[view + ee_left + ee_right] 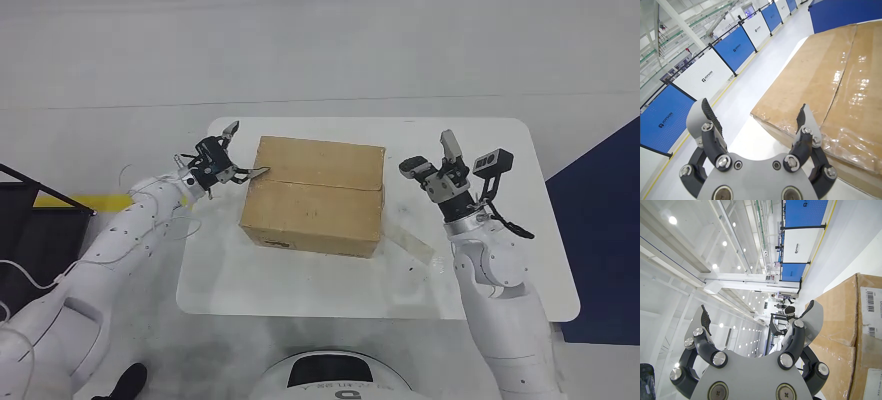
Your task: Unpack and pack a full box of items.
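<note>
A closed brown cardboard box (314, 195) stands in the middle of the white table (500, 290), its two top flaps meeting in a taped seam. My left gripper (243, 150) is open at the box's left end, one fingertip (259, 172) at the top edge near the seam. In the left wrist view the box (819, 79) lies ahead with clear tape over the seam, and the left gripper (755, 111) spreads wide at its corner. My right gripper (428, 150) is open, just off the box's right end. The right wrist view has the right gripper (758, 308) beside the box (838, 317), labels on the side.
A strip of clear tape (412, 242) lies on the table by the box's right front corner. A dark frame (30, 215) stands off the table at the far left. A blue panel (605, 215) is beyond the right edge. Bare tabletop runs along the front.
</note>
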Action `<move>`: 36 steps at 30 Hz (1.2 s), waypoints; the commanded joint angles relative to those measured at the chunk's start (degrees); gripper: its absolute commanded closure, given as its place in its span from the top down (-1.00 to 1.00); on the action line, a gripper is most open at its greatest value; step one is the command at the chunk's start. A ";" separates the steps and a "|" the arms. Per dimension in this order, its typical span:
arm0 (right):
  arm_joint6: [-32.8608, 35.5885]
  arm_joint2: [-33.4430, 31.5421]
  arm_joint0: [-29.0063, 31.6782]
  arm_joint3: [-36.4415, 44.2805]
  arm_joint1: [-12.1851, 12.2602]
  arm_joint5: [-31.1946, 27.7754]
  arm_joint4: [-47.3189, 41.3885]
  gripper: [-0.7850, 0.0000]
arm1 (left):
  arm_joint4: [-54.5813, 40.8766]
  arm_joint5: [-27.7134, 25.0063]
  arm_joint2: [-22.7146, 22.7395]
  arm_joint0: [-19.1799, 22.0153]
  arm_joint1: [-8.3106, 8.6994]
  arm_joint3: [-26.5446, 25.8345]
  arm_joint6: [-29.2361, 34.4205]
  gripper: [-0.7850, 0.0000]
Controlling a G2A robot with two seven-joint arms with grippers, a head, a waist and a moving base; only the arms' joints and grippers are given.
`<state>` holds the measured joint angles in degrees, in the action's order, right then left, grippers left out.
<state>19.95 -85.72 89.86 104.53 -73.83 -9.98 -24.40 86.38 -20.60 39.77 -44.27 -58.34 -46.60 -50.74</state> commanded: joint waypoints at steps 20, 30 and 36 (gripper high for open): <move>-8.16 -0.44 2.24 1.20 0.19 -0.76 14.03 1.00 | -0.07 -0.06 0.02 -0.02 0.00 0.01 -0.04 1.00; -6.58 0.30 1.84 1.88 0.76 3.55 27.26 1.00 | -0.07 -0.06 0.02 -0.02 0.00 0.01 -0.04 1.00; -0.20 -1.57 4.06 4.16 2.11 8.57 45.21 1.00 | -0.07 -0.06 0.02 -0.02 0.00 0.01 -0.04 1.00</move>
<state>18.08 -87.07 93.44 108.37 -71.95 -1.72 16.52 86.30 -20.66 39.78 -44.28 -58.34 -46.59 -50.78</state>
